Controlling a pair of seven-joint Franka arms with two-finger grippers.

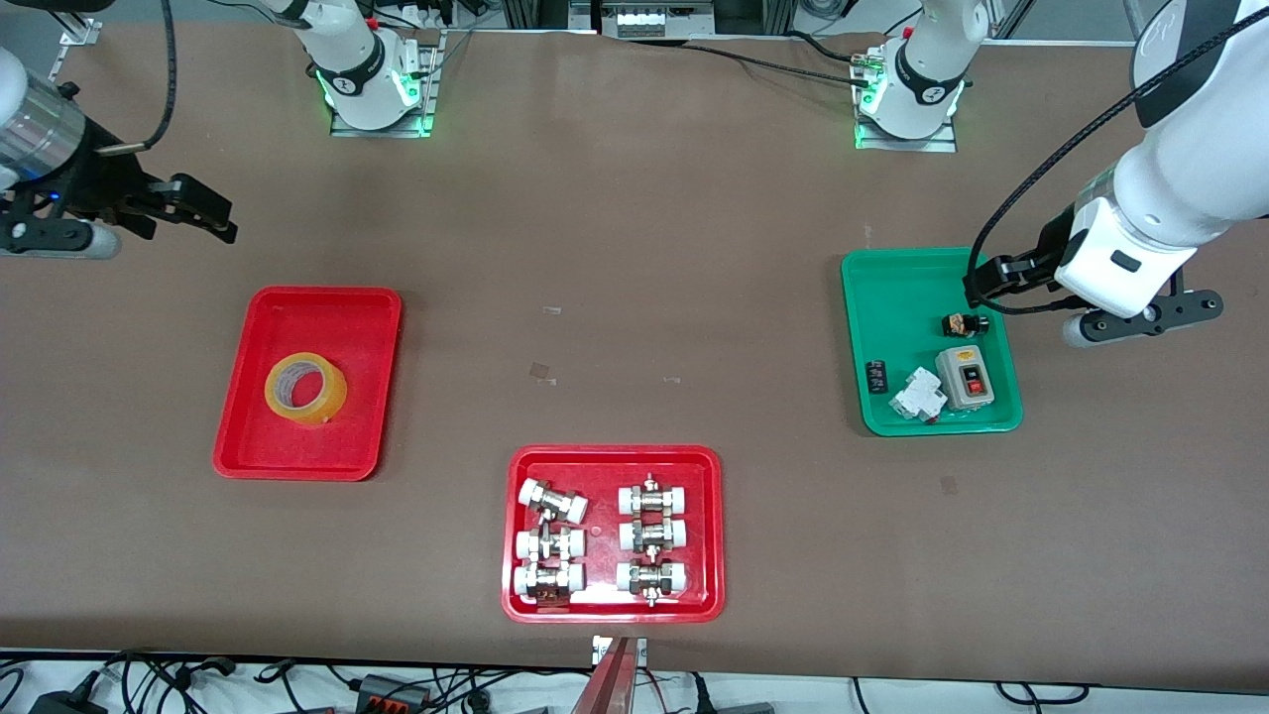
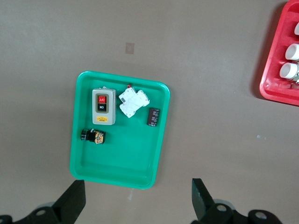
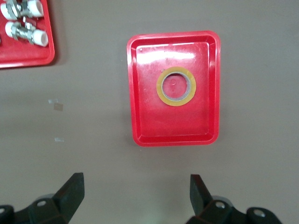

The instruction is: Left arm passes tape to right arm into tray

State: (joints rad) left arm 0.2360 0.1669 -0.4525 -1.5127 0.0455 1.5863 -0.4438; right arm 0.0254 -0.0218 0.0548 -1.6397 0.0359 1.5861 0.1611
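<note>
The yellow tape roll (image 1: 332,397) lies flat in the plain red tray (image 1: 317,317) at the right arm's end of the table. The right wrist view shows the roll (image 3: 159,87) as a ring in the middle of the tray (image 3: 173,126). My right gripper (image 1: 213,213), on the arm with the silver wrist band, is open and empty. It is up over bare table beside the tray, and its fingers stand wide apart in the right wrist view (image 3: 136,191). My left gripper (image 1: 986,283) is open and empty over the green tray's edge, and it also shows in the left wrist view (image 2: 138,198).
A green tray (image 1: 892,297) at the left arm's end holds a grey switch box (image 1: 965,377), a white breaker (image 1: 917,395) and small parts; it also shows in the left wrist view (image 2: 121,163). A red tray (image 1: 613,607) with white-capped metal fittings sits near the front edge.
</note>
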